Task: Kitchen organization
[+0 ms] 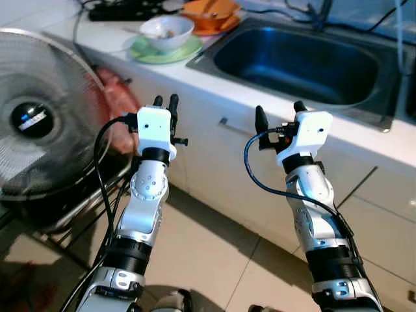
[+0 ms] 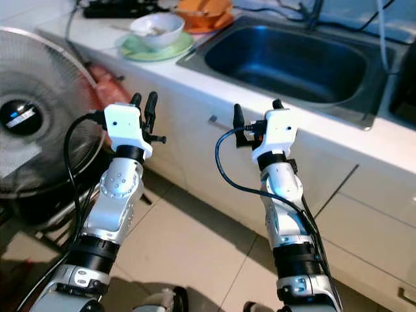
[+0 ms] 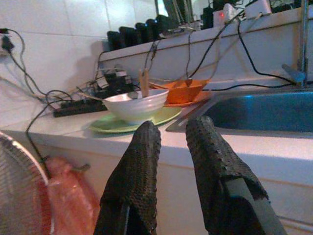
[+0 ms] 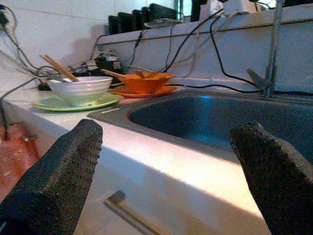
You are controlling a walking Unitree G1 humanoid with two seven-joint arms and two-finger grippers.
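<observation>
A white bowl point(image 1: 167, 31) with chopsticks in it sits on a green plate point(image 1: 166, 53) on the white counter, left of the steel sink point(image 1: 296, 64). Behind it an orange bowl point(image 1: 209, 9) rests on an orange plate. Both arms are raised in front of the counter's edge, slightly above its top. My left gripper point(image 1: 166, 100) is in front of the green plate, its fingers point(image 3: 139, 161) a narrow gap apart with nothing between them. In front of the sink, my right gripper point(image 1: 279, 112) stands wide open and empty.
A large standing fan point(image 1: 32, 123) is at my left, with a red plastic bag point(image 1: 117, 97) hanging beside it. A black power strip point(image 1: 123, 10) and cables lie at the counter's back. White cabinet doors with a handle point(image 1: 224, 121) run under the counter. A faucet point(image 4: 271, 44) rises behind the sink.
</observation>
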